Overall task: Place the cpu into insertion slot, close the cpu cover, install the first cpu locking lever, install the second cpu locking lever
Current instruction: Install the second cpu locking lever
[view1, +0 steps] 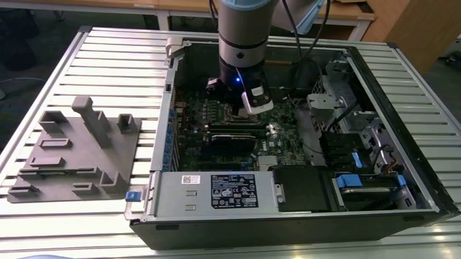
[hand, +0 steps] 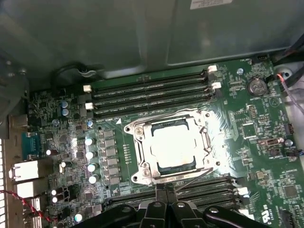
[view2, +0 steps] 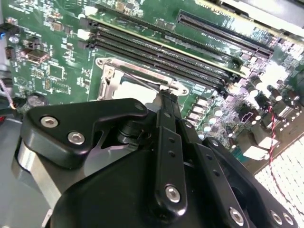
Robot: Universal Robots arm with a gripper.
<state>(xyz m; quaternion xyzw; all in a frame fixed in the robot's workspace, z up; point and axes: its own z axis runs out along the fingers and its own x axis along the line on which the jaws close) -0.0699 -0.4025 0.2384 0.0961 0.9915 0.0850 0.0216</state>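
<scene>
The cpu [hand: 173, 145], a pale silvery square, lies in the socket on the green motherboard [hand: 266, 128]. The cpu cover [hand: 141, 153], a thin metal frame, lies flat around it. One wire locking lever [hand: 166, 117] runs along the socket's far edge. A second lever [hand: 192, 177] slants up off the near edge. My gripper [hand: 164, 189] is shut, with its black tips at that lever's free end. In the second wrist view the gripper [view2: 166, 96] touches the lever's hooked end [view2: 178, 89] beside the cover [view2: 107, 80]. In the exterior view the arm [view1: 241, 48] reaches down into the open computer case [view1: 155, 162].
Memory slots [hand: 152, 90] flank the socket on both sides. The case wall [hand: 118, 33] rises just beyond the board. A grey box with a white label [view1: 216, 191] fills the case front, and drive bays [view1: 360, 145] stand at the exterior view's right. A grey fixture tray [view1: 72, 151] sits outside the case.
</scene>
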